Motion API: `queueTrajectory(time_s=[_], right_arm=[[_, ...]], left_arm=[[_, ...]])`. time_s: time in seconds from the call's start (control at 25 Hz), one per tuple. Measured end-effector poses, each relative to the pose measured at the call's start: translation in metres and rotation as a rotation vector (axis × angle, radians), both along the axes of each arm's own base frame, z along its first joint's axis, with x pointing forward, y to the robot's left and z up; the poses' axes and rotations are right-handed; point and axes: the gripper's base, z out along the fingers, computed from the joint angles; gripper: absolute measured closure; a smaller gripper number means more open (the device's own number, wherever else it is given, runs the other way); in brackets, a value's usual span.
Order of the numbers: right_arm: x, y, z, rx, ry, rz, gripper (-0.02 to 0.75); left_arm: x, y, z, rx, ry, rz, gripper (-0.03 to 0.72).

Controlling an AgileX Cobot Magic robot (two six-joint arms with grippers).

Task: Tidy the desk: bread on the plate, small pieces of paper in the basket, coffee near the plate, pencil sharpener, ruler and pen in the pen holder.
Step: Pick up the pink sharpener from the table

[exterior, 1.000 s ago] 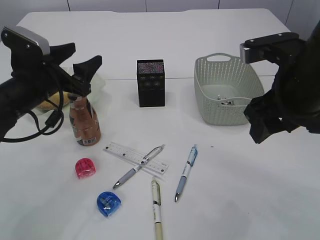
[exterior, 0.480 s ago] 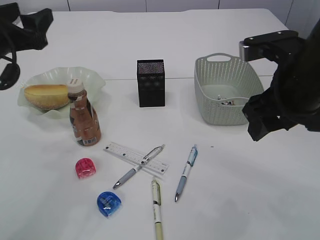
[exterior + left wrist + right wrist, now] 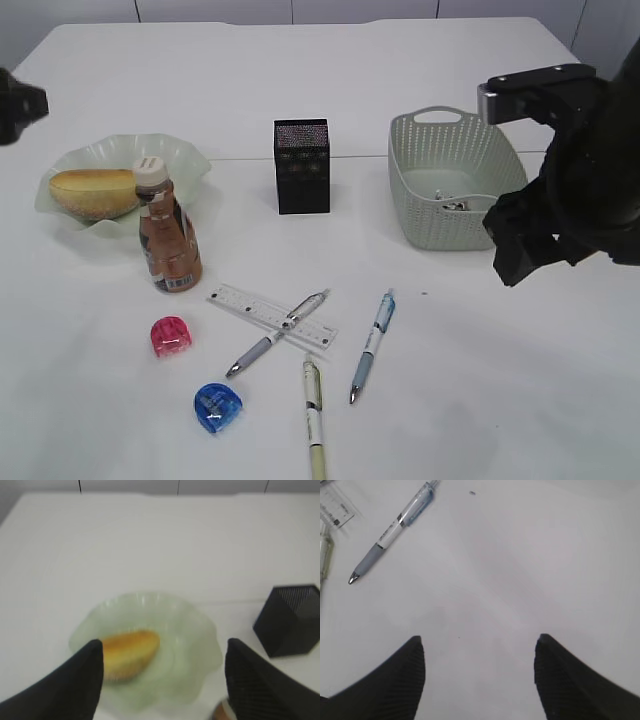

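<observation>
Left gripper (image 3: 160,680): jaws wide apart, empty, high above the plate (image 3: 200,645); bread (image 3: 131,652) in the dish below, between the fingers in the wrist view. Right gripper (image 3: 479,677): jaws spread, empty, over bare desk (image 3: 520,555) right of the pens.

Outward from right gripper: blue pen (image 3: 372,343) nearest, then a pale pen (image 3: 313,415), a grey pen (image 3: 277,334) lying across the ruler (image 3: 271,315). Further left: pink sharpener (image 3: 170,336), blue sharpener (image 3: 217,406). Coffee (image 3: 168,235) upright just near of plate. Holder (image 3: 301,165) centre-far, basket (image 3: 450,180) right-far.

Step in hand, by judgement: stationery into holder. Best start with blue pen, lying clear of the rest; grip mid-barrel, jaws across it, tilt upright before lowering into the narrow cup. Grey pen off before ruler.

Unclear: left gripper nearly out of the exterior view, only a dark edge at far left. Basket contents small, unidentifiable. Holder interior unseen. Left wrist view blurred.
</observation>
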Motion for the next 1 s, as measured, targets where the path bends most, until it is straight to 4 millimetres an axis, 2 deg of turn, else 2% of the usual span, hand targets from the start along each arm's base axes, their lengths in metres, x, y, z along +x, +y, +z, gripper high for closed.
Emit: queueTrajectory(time_s=[0.24,0.4,0.64,0.84,1.0], right_arm=[[-0.006,0.002,0.000,0.026,0.071,-0.012,0.239],[-0.008,0.014,0.013,0.048,0.068,0.020,0.239],[-0.014,0.067,0.043,0.113,0.000,0.123,0.239],[-0.005,0.100,0.050,0.141,0.024,0.136,0.239],[0.007,0.129,0.052,0.154,0.027,0.173,0.239]], left_arm=[[-0.041,0.002,-0.006,0.021,0.375,-0.020,0.132],[-0.069,0.003,-0.007,0.014,0.584,-0.036,0.132],[-0.098,0.003,-0.006,-0.002,0.776,-0.060,0.132],[-0.106,0.001,-0.008,-0.018,0.870,-0.073,0.132],[-0.107,-0.006,-0.007,-0.106,0.881,-0.090,0.132]])
